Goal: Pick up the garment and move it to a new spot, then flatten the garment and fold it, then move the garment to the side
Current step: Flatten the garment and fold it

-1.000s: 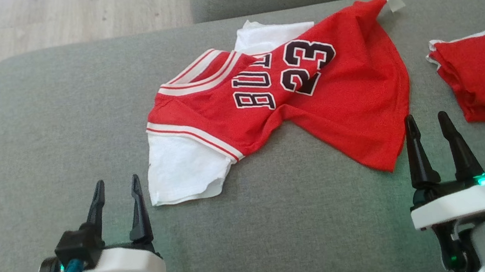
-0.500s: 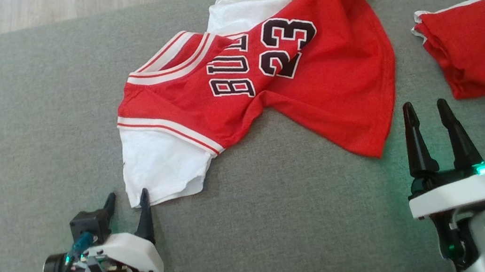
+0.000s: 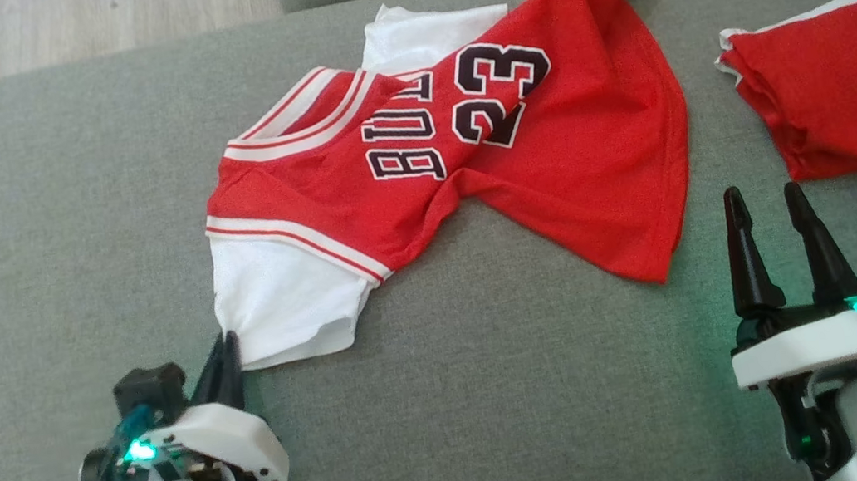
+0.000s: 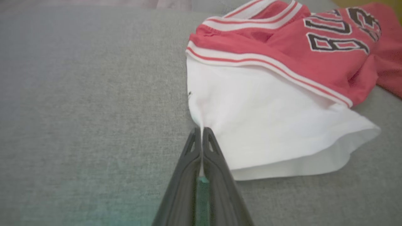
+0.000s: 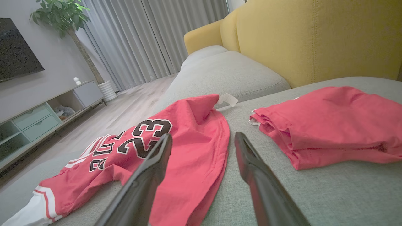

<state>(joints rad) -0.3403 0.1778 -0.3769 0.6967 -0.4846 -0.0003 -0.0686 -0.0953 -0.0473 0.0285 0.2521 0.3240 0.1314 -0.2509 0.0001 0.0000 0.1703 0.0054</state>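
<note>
Left hand (image 3: 227,340) is clenched on the white sleeve (image 3: 278,303) corner of the jersey (image 3: 567,154): so thin a pinch may slip on lifting. Right hand (image 3: 764,195) is released, so the rest may drag

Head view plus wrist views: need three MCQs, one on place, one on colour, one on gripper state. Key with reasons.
1. Where does the folded red garment lie from the jersey?
A) on the robot's right
B) on the robot's left
C) on top of it

2. What colour is the jersey's near sleeve?
A) black
B) white
C) yellow

3. The left gripper is:
A) wide open
B) shut on nothing
C) shut on the sleeve's edge

Key:
1 A, it lies apart at the head view's right.
2 B, plain white in the head and left wrist views.
3 C, the left wrist view shows it pinching white cloth.
</note>
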